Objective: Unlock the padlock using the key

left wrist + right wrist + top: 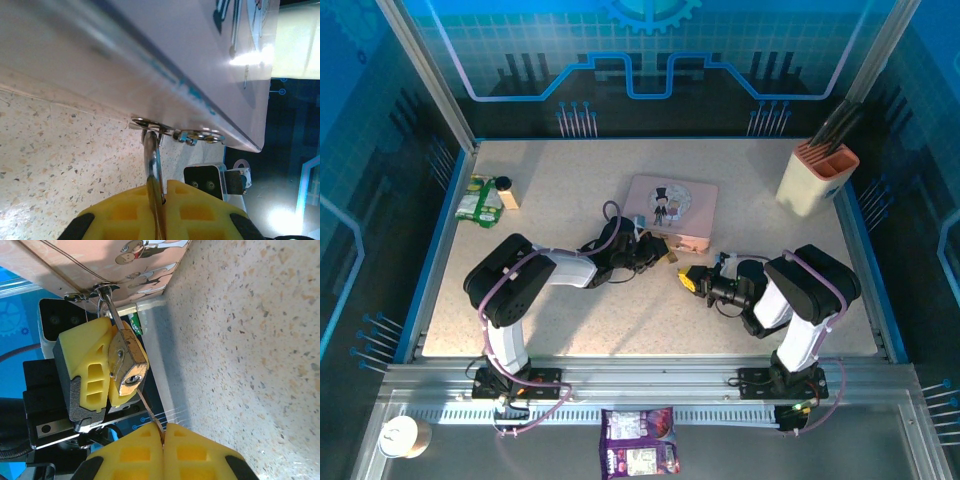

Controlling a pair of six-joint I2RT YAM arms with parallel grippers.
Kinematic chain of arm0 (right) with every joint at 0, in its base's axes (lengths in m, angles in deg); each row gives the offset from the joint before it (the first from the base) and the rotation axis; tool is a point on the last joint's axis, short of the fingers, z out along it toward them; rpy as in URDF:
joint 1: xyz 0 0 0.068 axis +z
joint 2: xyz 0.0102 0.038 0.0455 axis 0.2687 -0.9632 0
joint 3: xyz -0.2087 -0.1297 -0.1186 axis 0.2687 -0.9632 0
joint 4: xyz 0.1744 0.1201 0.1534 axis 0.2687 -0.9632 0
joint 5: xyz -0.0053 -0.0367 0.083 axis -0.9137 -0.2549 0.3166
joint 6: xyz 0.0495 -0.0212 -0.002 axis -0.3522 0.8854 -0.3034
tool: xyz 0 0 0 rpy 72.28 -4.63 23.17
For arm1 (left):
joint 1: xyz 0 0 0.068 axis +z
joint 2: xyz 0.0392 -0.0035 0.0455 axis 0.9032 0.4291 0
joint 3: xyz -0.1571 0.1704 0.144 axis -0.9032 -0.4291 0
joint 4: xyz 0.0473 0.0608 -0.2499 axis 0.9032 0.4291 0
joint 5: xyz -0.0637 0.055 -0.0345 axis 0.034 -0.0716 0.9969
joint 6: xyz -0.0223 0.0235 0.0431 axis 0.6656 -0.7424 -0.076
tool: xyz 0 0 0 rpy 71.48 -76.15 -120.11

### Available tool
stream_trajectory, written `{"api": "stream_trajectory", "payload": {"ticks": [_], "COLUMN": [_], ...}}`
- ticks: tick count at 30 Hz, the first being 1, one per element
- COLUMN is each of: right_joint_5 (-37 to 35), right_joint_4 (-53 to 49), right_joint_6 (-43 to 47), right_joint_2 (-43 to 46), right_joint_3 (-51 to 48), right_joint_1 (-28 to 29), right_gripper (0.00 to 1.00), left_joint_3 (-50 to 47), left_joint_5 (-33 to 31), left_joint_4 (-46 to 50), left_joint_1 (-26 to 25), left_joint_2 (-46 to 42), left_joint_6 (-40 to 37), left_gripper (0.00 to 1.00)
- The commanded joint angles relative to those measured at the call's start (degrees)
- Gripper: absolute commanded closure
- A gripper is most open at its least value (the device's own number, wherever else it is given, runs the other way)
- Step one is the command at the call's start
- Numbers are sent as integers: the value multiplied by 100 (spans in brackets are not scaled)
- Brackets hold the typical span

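Our left gripper, its ribbed yellow pads narrowed, clamps the blocky brass padlock. The silvery shackle hooks the metal clasp on the near edge of the pink box. Our right gripper pinches the thin flat key, whose tip is beside the round keyhole.

Speckled table carried a pink box at centre, green packet far left, beige utensil holder far right.
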Motion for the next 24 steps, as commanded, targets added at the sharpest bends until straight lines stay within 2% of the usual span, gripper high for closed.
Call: {"api": "stream_trajectory", "payload": {"ticks": [1, 24], "right_joint_5": [42, 3], "right_joint_4": [68, 67], "right_joint_6": [-14, -118], "right_joint_2": [35, 7], "right_joint_3": [-43, 134], "right_joint_1": [-55, -3], "right_gripper": [100, 100], "left_joint_3": [55, -130], "left_joint_5": [357, 340], "left_joint_4": [-749, -937], "left_joint_1": [-29, -90], "left_joint_2": [-280, -391], "left_joint_6": [335, 435], "left_gripper": [100, 100]}}
